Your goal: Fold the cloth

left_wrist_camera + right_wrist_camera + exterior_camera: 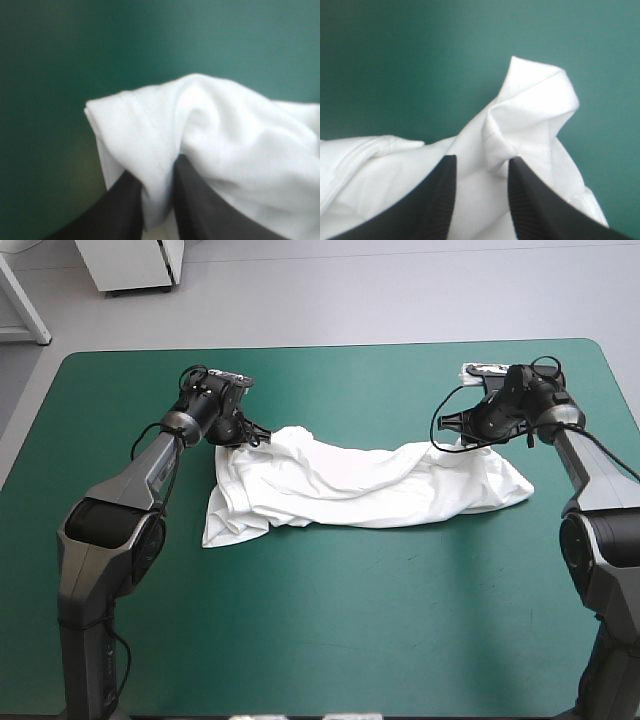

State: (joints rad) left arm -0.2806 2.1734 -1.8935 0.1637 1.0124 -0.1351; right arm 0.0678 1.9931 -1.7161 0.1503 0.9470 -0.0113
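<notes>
With the T-shirt (pixel 350 485) sagging crumpled across the frame's centre, the left gripper (pixel 248 441) and right gripper (pixel 457 444) are each opening around only a small bunched fold, which could slip free as they open.

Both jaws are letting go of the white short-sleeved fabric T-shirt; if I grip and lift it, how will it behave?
Likely floppy: the white short-sleeved T-shirt lies in soft wrinkles between the two ends being let go, so its middle should droop. Probably light, since thin folds bunch easily between the jaws. Each gripper is opening around only a small fold, so a tug might pull it free.
</notes>
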